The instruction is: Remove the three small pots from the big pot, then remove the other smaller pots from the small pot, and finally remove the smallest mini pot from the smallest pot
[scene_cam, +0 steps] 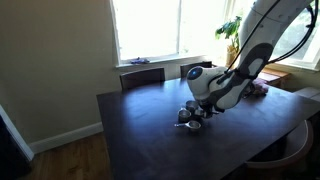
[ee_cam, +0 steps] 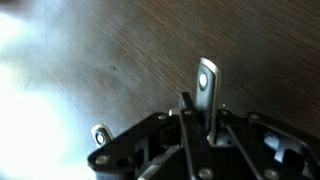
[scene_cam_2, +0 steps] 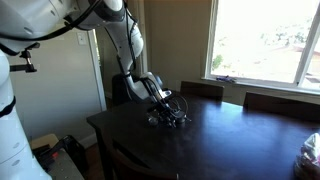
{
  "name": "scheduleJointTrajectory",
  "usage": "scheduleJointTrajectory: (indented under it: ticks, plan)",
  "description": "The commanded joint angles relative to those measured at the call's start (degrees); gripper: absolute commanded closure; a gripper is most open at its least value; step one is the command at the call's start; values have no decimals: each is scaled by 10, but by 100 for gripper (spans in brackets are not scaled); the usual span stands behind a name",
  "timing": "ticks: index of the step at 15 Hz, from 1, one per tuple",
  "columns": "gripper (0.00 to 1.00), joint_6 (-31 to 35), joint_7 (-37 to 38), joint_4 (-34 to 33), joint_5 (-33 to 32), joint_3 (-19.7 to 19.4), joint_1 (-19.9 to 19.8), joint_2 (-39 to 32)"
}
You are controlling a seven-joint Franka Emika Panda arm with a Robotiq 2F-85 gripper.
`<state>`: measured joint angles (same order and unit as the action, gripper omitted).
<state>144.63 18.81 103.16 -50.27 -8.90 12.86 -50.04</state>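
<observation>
Fingers (ee_cam: 187, 118) pinch a pot handle (ee_cam: 207, 82) over the bench (ee_cam: 100, 60).
In both exterior views the arm (scene_cam: 255, 50) (scene_cam_2: 130, 40) bends down to the pots (scene_cam: 186, 118) (scene_cam_2: 166, 120), huddled on the dark bench under it. Wrist view: the handle stands upright between the near-closed fingers; a second handle (ee_cam: 100, 133) shows to one side.

The tiny pots (scene_cam: 186, 119) are sitting on the table (scene_cam: 140, 135) beneath the gripper (scene_cam: 194, 108), before 2 chairs (scene_cam: 142, 75); 1 pot handle (ee_cam: 207, 85) is standing between its jaws.
</observation>
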Motion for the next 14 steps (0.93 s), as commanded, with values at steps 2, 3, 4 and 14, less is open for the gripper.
scheduleJointTrajectory:
  ticks: [2, 3, 4, 14]
  plan:
    - [49, 0, 22, 25, -35, -15, 20, 24]
    - [44, 2, 23, 28, -40, -15, 20, 27]
    - [38, 2, 16, 33, -44, -11, 18, 32]
    - [0, 5, -147, 65, 18, 53, -63, 105]
